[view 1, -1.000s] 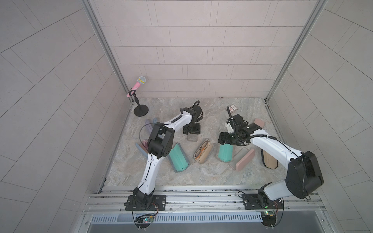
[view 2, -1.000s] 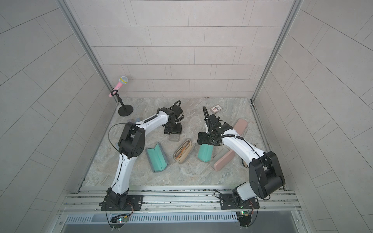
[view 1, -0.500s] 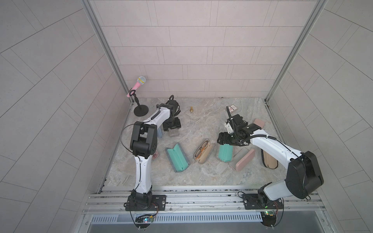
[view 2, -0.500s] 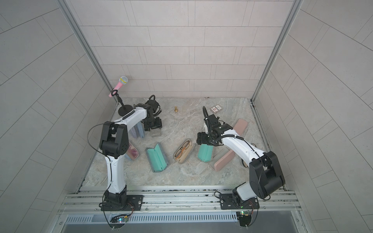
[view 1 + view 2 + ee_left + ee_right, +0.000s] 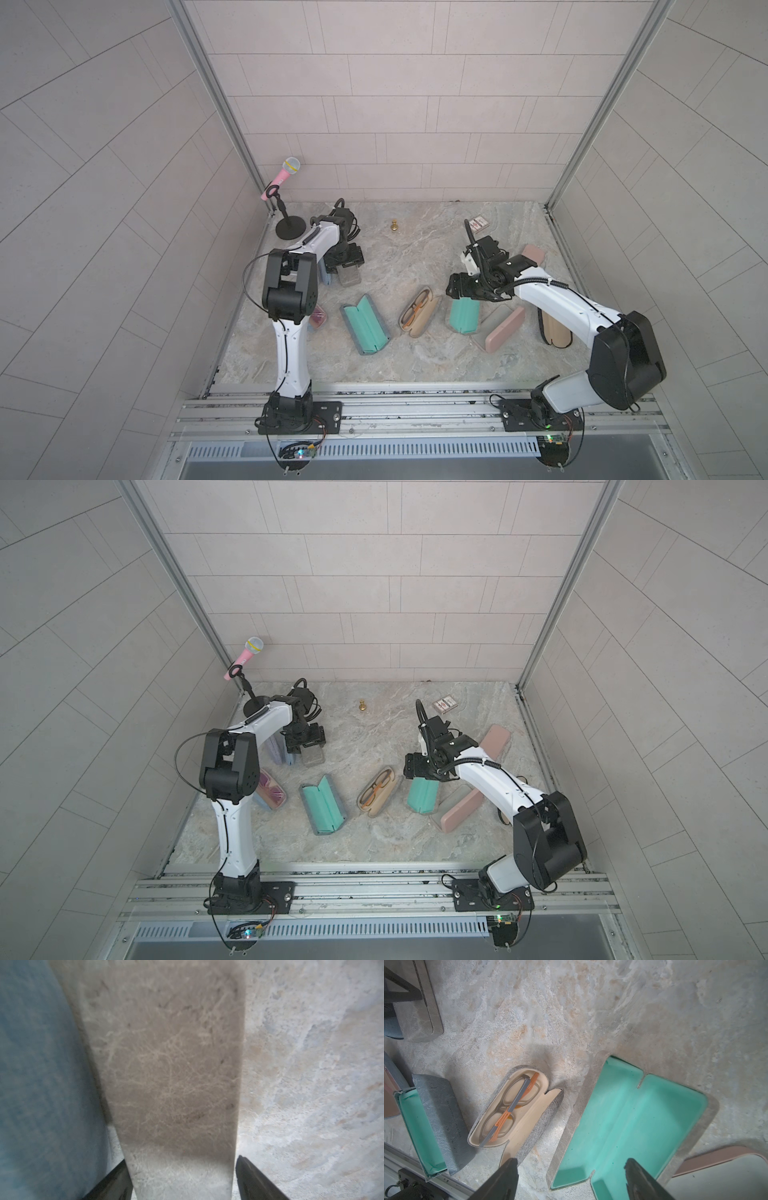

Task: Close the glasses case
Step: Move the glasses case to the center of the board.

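Jaws of my left tool (image 5: 182, 1169) flank the grey glasses case (image 5: 172, 1068); gripping or not, I cannot tell. My right tool (image 5: 571, 1160) hangs open over the mint-lined case (image 5: 633, 1122).

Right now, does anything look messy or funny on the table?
Yes. The beige case lies open and crooked, its orange glasses showing; a teal-lined case beside it gapes empty. A pink toy microphone in the back corner looks out of place among cases.
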